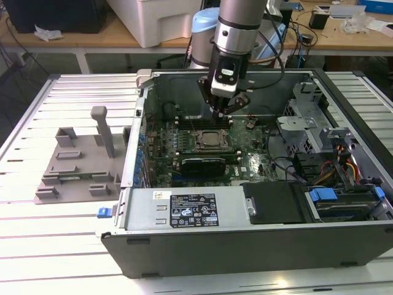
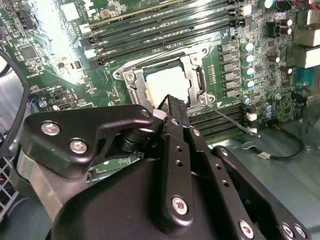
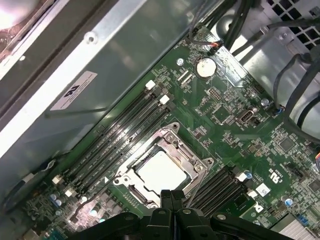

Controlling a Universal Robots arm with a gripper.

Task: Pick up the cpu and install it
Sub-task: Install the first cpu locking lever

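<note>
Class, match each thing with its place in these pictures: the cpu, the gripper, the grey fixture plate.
Things:
1. cpu
2. gripper
3. grey fixture plate

Places:
A. on the slatted table, outside the computer case
B. hanging above the socket frame, inside the open case
C. lying within the socket frame on the green board

Pairs: 1-C, 2-B, 3-A

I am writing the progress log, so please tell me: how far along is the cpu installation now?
Done, by the look of it: the cpu lies flat inside the socket frame on the motherboard. In hand: nothing; the gripper is shut and empty, close above the socket's edge. Left: I cannot tell whether the chip is fully seated or the frame latched.
</note>
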